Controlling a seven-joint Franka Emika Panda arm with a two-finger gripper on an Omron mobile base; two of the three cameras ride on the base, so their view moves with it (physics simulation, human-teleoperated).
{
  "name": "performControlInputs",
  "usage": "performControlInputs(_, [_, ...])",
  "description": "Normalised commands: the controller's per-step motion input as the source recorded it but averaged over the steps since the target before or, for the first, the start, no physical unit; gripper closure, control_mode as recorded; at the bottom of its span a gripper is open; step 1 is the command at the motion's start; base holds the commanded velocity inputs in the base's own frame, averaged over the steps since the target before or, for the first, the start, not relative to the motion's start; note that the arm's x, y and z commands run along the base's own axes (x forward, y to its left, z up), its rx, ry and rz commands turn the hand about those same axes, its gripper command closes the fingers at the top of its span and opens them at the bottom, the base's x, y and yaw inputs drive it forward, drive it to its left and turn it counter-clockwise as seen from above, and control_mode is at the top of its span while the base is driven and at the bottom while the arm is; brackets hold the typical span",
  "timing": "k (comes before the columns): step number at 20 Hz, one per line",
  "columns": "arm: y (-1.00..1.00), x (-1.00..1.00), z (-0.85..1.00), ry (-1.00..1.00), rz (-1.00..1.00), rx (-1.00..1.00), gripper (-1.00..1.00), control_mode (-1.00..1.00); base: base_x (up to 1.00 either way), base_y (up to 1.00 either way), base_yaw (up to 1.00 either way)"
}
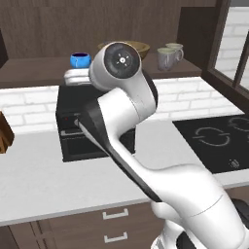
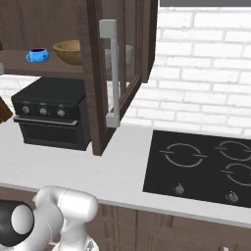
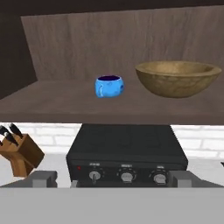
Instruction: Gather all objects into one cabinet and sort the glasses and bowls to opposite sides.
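The tiny bright blue mug [image 3: 109,85] sits beside the wide tan wooden bowl [image 3: 177,78] on the cabinet shelf [image 3: 65,105]; the end effector [image 3: 112,178] is released.

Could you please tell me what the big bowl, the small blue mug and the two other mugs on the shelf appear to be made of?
Big bowl: probably wood, matte tan with a mottled grain. Blue mug: likely glazed ceramic or plastic, bright uniform colour with a slight sheen, dark inside. Other mugs: probably ceramic, pale grey-beige, smooth, with loop handles.

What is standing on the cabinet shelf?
A small blue mug, a wooden bowl and two other mugs. The wooden bowl's inside is mostly hidden.
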Motion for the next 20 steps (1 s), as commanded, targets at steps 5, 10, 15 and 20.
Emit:
performControlInputs(5, [0.01, 0.35, -0.26, 0.09, 0.00, 0.01, -1.00, -1.00, 0.00, 0.00, 0.00])
performControlInputs(10, [0.08, 0.44, -0.47, 0.00, 0.00, 0.00, -1.00, -1.00, 0.00, 0.00, 0.00])
performControlInputs(15, [0.00, 0.37, -0.14, -0.04, 0.00, 0.00, -1.00, -1.00, 0.00, 0.00, 0.00])
performControlInputs(20, [0.12, 0.34, 0.09, 0.00, 0.00, 0.00, -1.00, -1.00, 0.00, 0.00, 0.00])
